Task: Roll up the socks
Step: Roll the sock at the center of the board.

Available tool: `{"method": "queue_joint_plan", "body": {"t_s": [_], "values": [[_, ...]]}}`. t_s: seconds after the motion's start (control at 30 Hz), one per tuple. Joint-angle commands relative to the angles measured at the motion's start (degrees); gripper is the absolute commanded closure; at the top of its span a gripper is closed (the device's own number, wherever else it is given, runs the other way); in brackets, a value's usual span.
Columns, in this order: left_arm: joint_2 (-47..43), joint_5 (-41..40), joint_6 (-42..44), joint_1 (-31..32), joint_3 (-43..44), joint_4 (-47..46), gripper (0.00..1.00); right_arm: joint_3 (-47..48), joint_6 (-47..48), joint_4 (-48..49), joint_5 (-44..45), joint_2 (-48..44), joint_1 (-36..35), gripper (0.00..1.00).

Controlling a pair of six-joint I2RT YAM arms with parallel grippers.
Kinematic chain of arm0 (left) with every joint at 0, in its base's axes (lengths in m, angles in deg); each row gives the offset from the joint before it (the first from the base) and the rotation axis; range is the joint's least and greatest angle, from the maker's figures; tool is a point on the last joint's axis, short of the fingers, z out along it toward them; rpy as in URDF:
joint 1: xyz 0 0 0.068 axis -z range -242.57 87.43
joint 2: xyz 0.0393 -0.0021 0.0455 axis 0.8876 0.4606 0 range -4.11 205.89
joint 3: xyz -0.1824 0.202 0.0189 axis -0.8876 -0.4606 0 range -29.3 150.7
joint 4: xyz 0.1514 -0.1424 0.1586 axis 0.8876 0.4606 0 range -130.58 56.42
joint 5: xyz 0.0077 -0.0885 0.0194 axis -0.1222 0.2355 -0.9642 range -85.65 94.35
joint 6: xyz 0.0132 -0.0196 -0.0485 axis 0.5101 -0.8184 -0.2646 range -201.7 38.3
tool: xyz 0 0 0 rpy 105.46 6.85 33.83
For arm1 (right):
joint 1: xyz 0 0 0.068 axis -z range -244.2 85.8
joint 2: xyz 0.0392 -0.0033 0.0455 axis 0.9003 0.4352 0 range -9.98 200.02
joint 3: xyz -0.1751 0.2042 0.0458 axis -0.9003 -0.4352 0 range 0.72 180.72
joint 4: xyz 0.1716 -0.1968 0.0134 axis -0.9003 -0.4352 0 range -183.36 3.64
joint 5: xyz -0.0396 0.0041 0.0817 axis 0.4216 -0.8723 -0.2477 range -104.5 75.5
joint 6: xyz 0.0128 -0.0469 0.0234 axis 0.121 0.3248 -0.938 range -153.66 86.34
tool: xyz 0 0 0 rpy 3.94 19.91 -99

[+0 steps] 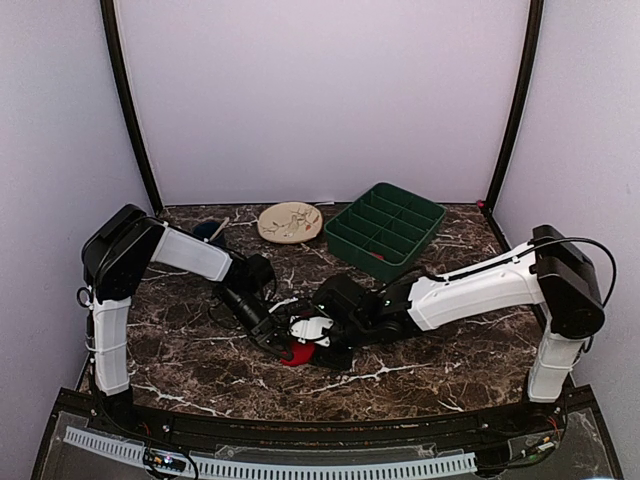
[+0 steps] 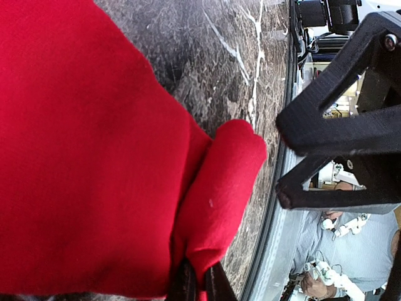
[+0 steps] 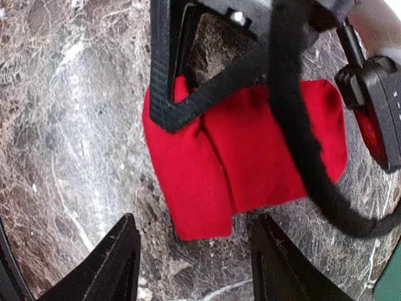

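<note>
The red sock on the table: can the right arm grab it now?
Probably yes: the right arm holds its jaws open at the near edge of the red sock; the left arm, jaws pinching its fold, crowds one side.

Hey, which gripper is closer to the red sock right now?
Left. The left gripper is shut on the red sock, pinching its fabric. The right gripper is open close by, with its fingers just short of the cloth.

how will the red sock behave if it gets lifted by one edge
Probably floppy: the red sock lies in soft rounded folds, so it would likely droop and unfold. Seems light and not slippery, as the left end effector holds it by a pinched fabric edge alone.
</note>
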Motion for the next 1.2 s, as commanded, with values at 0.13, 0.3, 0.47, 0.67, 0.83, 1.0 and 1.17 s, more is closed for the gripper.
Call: {"method": "queue_joint_plan", "body": {"t_s": [0.13, 0.3, 0.47, 0.67, 0.83, 1.0, 1.17], "values": [[1.24, -2.24, 1.36, 0.18, 0.34, 2.12, 1.00, 2.95, 2.70, 0.66, -1.86, 2.05, -0.64, 0.46], [1.23, -2.24, 1.53, 0.20, 0.27, 2.36, 1.00, 3.38, 3.14, 0.83, -2.38, 3.48, -0.64, 0.49], [1.24, -2.06, 1.53, 0.20, 0.30, 2.44, 1.00, 3.14, 3.42, 1.31, -2.91, 4.32, -0.61, 0.51], [1.25, -1.75, 1.53, 0.20, 0.24, 2.61, 1.00, 2.97, 3.58, 1.64, -2.91, 5.32, -0.59, 0.54], [1.43, -1.43, 1.58, 0.20, 0.47, 2.64, 1.00, 2.64, 3.68, 1.60, -3.00, 5.81, -0.56, 0.64], [1.43, -1.27, 1.80, 0.20, 0.62, 2.98, 1.00, 2.14, 3.69, 2.10, -3.01, 6.46, -0.28, 0.69], [1.37, -1.12, 1.96, 0.20, 0.77, 3.27, 1.00, 1.91, 3.60, 2.30, -3.62, 6.82, 0.21, 0.73]]}}
